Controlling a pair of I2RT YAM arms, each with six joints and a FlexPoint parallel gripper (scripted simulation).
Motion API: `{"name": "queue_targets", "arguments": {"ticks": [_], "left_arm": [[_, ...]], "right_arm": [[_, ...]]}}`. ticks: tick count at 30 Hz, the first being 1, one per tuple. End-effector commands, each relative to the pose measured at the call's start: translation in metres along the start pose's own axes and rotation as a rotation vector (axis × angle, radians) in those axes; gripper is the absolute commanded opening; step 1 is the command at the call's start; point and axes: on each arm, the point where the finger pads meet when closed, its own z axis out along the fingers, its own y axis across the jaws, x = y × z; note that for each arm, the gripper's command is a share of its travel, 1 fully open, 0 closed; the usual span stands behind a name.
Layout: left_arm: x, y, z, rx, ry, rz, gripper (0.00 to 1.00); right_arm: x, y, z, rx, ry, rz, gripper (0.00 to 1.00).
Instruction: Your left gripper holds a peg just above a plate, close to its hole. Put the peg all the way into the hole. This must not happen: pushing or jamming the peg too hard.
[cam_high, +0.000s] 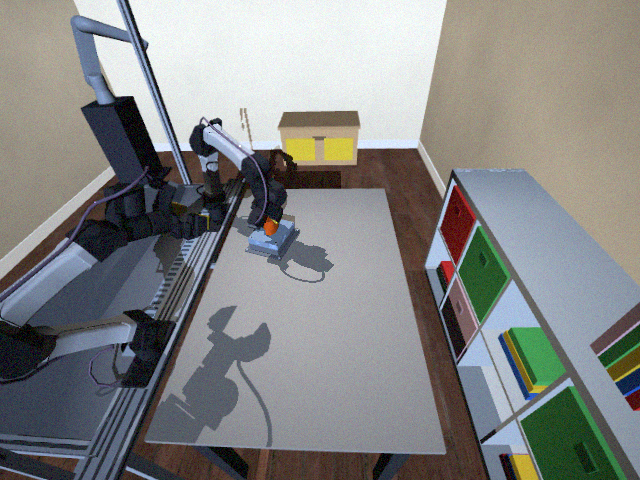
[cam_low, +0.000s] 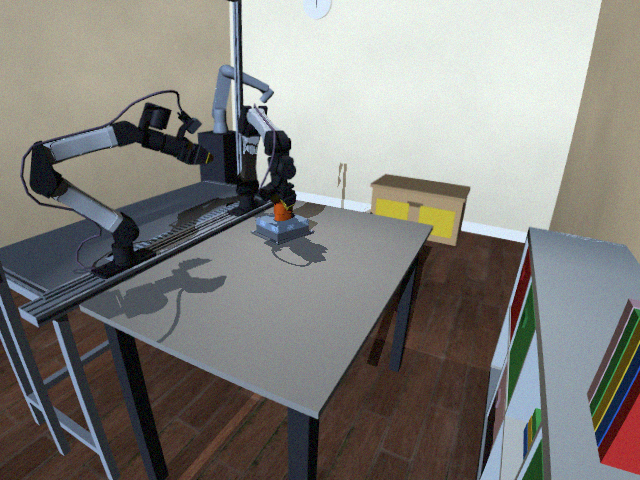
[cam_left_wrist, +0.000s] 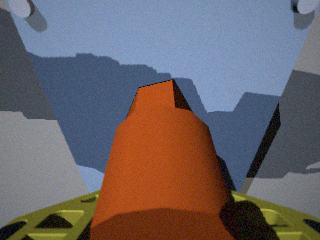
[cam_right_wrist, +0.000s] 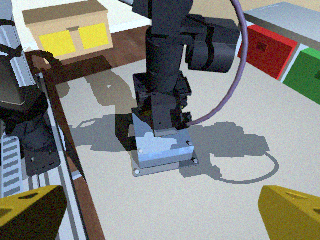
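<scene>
Orange peg: gripped by left gripper, located over the blue plate; insertion depth cannot be determined; right gripper: fingers wide apart, nothing between them, well apart from the plate; table: beneath the plate

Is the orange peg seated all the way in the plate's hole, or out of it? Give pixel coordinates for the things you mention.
Not fully in: much of the orange peg (cam_high: 270, 226) (cam_low: 282, 211) (cam_left_wrist: 160, 165) stands above the blue plate (cam_high: 267, 241) (cam_low: 284, 230) (cam_left_wrist: 150, 30) (cam_right_wrist: 165, 152).
</scene>
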Motion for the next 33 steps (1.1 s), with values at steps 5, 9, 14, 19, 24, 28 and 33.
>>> {"name": "queue_targets", "arguments": {"ticks": [5, 9, 14, 19, 24, 28, 33], "left_arm": [[-0.004, 0.002, 0.006, -0.006, 0.004, 0.002, 0.34], [-0.005, 0.003, 0.007, -0.006, 0.004, 0.001, 0.34], [-0.007, 0.002, 0.013, -0.002, 0.006, 0.004, 0.34], [-0.007, 0.002, 0.019, 0.000, 0.008, 0.003, 0.34], [-0.008, 0.001, 0.022, 0.002, 0.009, 0.004, 0.34], [-0.007, 0.001, 0.017, 0.010, 0.009, 0.005, 0.34], [-0.005, 0.003, 0.009, -0.021, -0.004, 0.000, 0.46]], "right_arm": [[-0.009, 0.002, -0.006, -0.006, -0.029, 0.000, 1.00], [-0.009, 0.002, -0.006, -0.006, -0.029, 0.000, 1.00], [-0.009, 0.002, -0.006, -0.006, -0.029, 0.000, 1.00], [-0.009, 0.002, -0.006, -0.006, -0.029, 0.000, 1.00], [-0.009, 0.002, -0.006, -0.006, -0.029, 0.000, 1.00], [-0.009, 0.002, -0.006, -0.006, -0.029, 0.000, 1.00], [-0.009, 0.002, -0.006, -0.006, -0.029, 0.000, 1.00]]}}
